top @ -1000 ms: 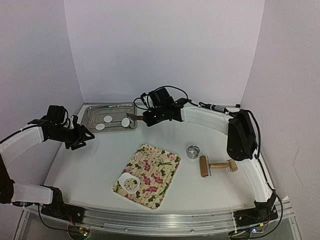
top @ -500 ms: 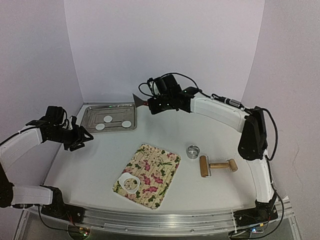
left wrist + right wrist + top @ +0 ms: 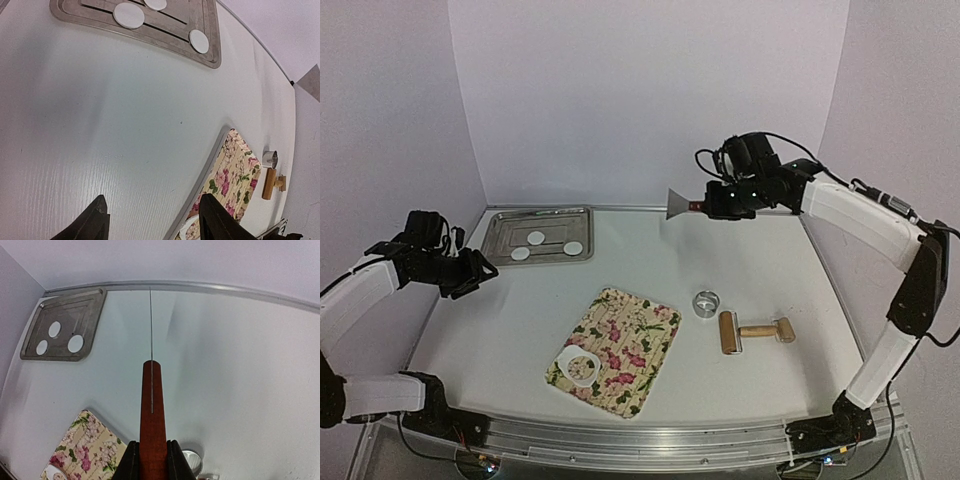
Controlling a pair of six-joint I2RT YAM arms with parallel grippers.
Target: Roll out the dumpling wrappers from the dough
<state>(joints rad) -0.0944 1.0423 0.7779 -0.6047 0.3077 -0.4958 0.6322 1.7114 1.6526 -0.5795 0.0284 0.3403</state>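
In the metal tray (image 3: 560,220) at the far left of the table (image 3: 520,310): three dumpling wrappers (image 3: 574,246), flat, white, round, apart from one another. On the floral mat (image 3: 635,335) nearer the arms: a piece of dough (image 3: 560,372) with a round cut in it. Just right of the mat, the ring cutter (image 3: 706,303) and a wooden roller (image 3: 755,331).

Look light, thin and soft. Probably go limp once lifted, apt to stretch, fold or tear under a pinch, and perhaps tacky against metal. Best taken from underneath with a flat blade slid along the surface, not squeezed at the rim between fingertips.

Right hand (image 3: 720,203): clamped on the reddish wooden handle of a scraper (image 3: 678,204), raised over the far side of the table, blade pointing left, well apart from the tray. Left hand (image 3: 475,272): jaws spread wide, gripping nothing, above the table near the tray's left end.

No brand, label or writing readable anywhere in view.
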